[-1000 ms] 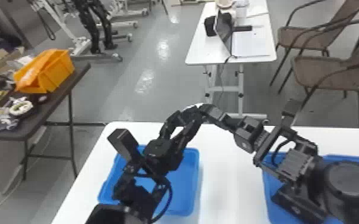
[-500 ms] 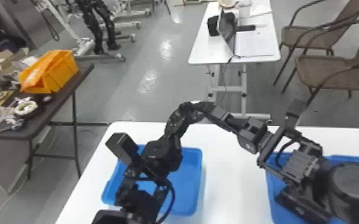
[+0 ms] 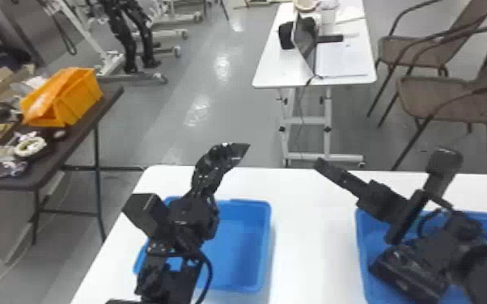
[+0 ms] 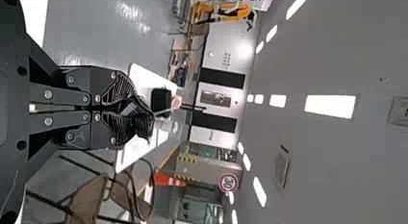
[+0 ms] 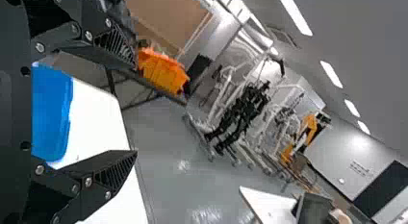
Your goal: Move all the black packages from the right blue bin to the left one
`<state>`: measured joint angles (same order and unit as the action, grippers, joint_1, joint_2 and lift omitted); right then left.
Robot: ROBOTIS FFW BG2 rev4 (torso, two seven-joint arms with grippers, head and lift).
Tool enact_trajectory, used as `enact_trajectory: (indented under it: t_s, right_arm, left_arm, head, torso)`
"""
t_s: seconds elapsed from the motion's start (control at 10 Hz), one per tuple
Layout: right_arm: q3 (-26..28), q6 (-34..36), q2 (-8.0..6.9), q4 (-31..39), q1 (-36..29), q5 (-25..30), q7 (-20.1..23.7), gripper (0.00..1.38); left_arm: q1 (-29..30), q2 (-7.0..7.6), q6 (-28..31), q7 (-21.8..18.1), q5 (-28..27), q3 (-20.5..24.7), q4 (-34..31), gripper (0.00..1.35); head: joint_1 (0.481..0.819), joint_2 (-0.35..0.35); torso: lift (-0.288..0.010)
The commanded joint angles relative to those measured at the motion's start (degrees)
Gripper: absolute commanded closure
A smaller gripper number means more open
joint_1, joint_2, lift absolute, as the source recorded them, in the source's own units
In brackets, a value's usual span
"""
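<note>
At the middle left of the head view, my left gripper (image 3: 227,153) is above the back of the left blue bin (image 3: 236,246), its arm covering the bin's left side. Its fingers meet with no package seen between them in the left wrist view, where the left gripper (image 4: 139,114) is shut. My right gripper (image 3: 335,172) hangs above the table, left of the right blue bin (image 3: 366,242). Fingers spread wide with nothing between, the right gripper (image 5: 135,106) shows in the right wrist view, beside the left bin (image 5: 50,113). The right arm hides most of the right bin's inside.
Both bins stand on a white table (image 3: 311,242). A dark side table (image 3: 109,101) with an orange bin (image 3: 79,97) is at the left. Behind stand another white table (image 3: 279,72) with a laptop, and brown chairs (image 3: 449,97) at the right.
The two grippers' dark shapes met above the table before; a gap now separates them. The left gripper has drawn back toward the left, while the right arm has also moved and come lower.
</note>
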<state>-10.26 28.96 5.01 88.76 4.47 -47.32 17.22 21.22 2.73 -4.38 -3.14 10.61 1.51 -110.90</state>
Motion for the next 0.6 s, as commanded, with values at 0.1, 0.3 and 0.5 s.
enact_trajectory:
  t_s: [0.1,0.3,0.5]
  right_arm:
    - [3.0,-3.4,0.00,4.5,-8.4,13.7,-0.1,0.27]
    - [5.7,-5.2,-0.61,8.1,-12.7,21.7,-0.4,0.27]
    - [7.0,-5.5,-1.05,13.2,-15.5,30.1,-1.3,0.28]
  left_arm:
    - [3.4,-0.80,2.3,0.1,-9.6,2.7,1.4,1.22]
    - [5.6,-0.89,7.7,0.0,-16.0,3.2,2.0,1.22]
    - [5.8,-0.80,16.2,-0.6,-17.5,3.0,1.5,0.93]
  head:
    - [0.695,0.226]
    - [0.695,0.217]
    - [0.695,0.193]
  torso:
    - [-0.042]
    - [-0.042]
    - [-0.042]
